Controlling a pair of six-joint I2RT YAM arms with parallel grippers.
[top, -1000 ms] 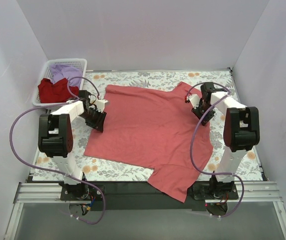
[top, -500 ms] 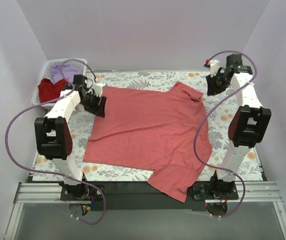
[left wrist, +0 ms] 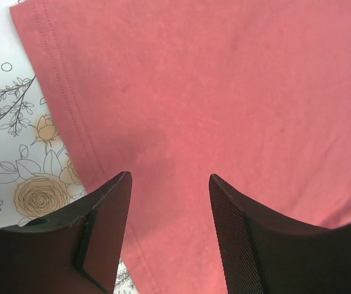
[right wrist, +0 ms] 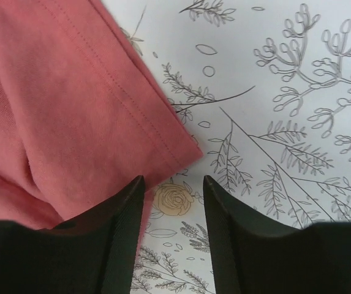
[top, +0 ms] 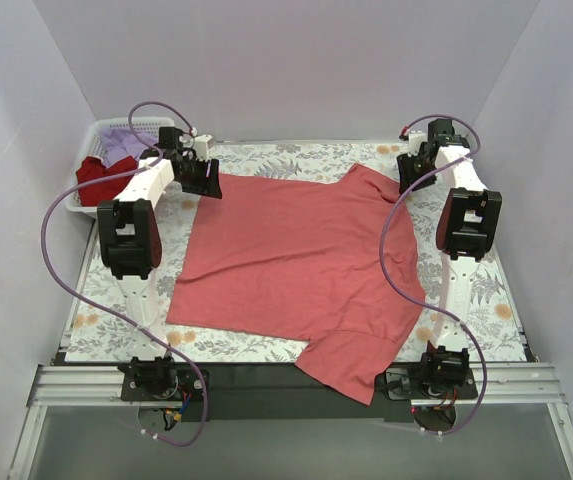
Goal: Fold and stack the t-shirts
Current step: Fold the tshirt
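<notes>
A large coral-red t-shirt (top: 296, 260) lies spread flat on the floral cloth (top: 466, 290). My left gripper (top: 206, 180) is open and empty above the shirt's far left corner. In the left wrist view the gripper (left wrist: 169, 177) hangs over the shirt (left wrist: 224, 92) just inside its stitched hem. My right gripper (top: 411, 170) is open and empty at the shirt's far right sleeve. In the right wrist view the gripper (right wrist: 173, 179) is over bare cloth (right wrist: 285, 122), just off the sleeve's corner (right wrist: 71, 122). A darker red t-shirt (top: 94, 172) and a lavender t-shirt (top: 121, 142) lie crumpled in the basket.
The white lattice basket (top: 90, 150) stands at the far left corner, partly behind my left arm. The shirt's near sleeve (top: 346, 370) hangs over the table's front edge. White walls close in on three sides.
Both arms have reached toward the far side. The left gripper went from the shirt's left edge to its far left corner, the right from over the shirt to the far right sleeve.
</notes>
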